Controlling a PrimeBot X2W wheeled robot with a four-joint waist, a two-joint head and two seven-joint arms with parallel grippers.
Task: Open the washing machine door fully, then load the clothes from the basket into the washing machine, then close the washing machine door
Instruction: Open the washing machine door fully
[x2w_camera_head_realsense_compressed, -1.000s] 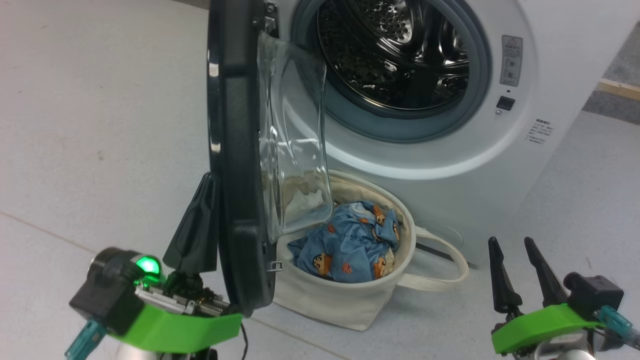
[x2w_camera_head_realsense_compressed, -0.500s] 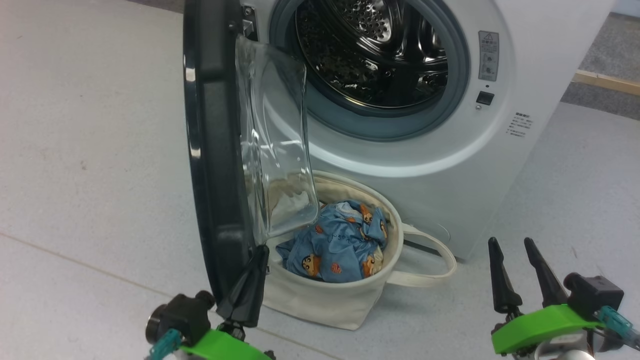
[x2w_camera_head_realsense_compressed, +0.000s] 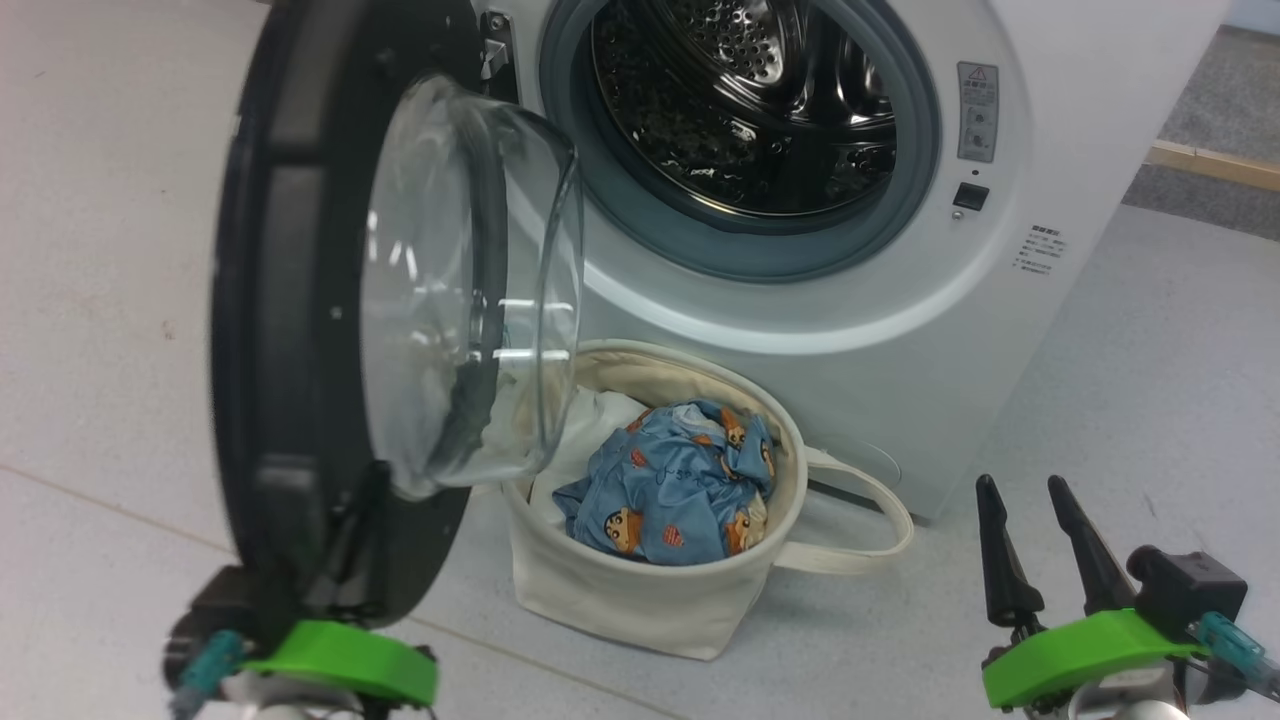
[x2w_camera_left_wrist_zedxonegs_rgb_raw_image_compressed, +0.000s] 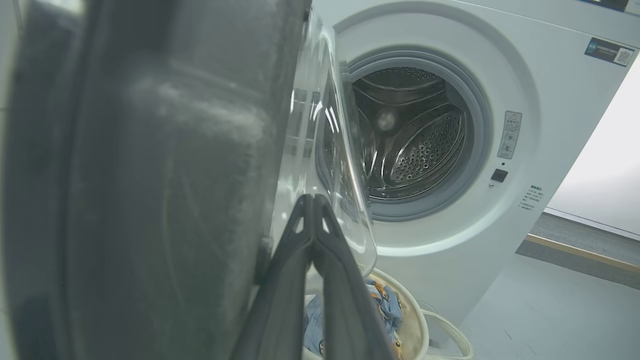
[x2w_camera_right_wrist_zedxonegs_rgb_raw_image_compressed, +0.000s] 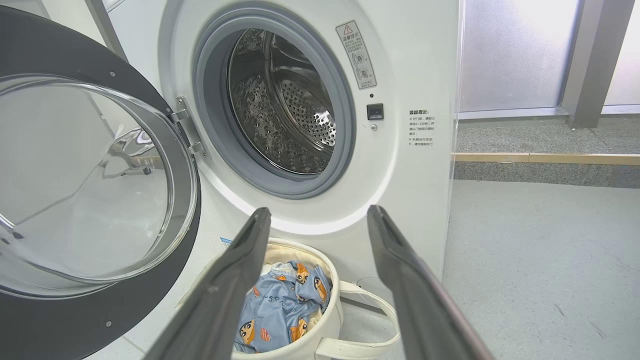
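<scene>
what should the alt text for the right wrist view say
A white washing machine stands with its round door swung open to the left and its steel drum empty. Below the opening, a cream basket holds light-blue clothes. The right claw, spread open, rises from the bottom edge, framing the basket.

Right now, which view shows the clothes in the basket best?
The head view: the clothes lie unobstructed in the basket, seen from above. The right wrist view shows them too, edged by a finger of the right gripper. The left wrist view gives just slivers around the left gripper's shut fingers.
</scene>
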